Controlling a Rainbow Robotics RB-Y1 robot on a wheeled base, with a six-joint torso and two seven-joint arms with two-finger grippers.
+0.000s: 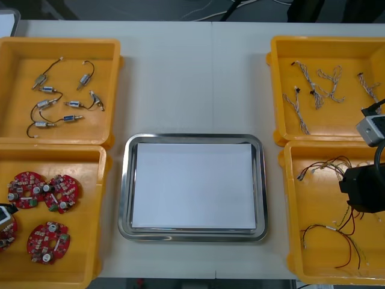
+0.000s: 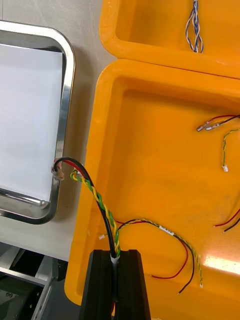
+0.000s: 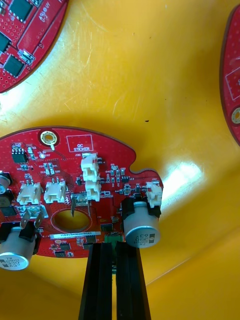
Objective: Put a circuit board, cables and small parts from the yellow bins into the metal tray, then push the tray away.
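Metal tray (image 1: 124, 192), centre of table (image 1: 192, 78), not yet loaded; red circuit board (image 3: 65, 175) under empty left jaws at 8 o'clock, black-and-yellow-green cable (image 2: 102, 207) clamped in right jaws at 4 o'clock.

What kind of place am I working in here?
Probably an electronics kitting bench: yellow bins sorting red circuit boards and cables flank a metal tray; the left gripper is empty just above a board, the right gripper grips a cable.
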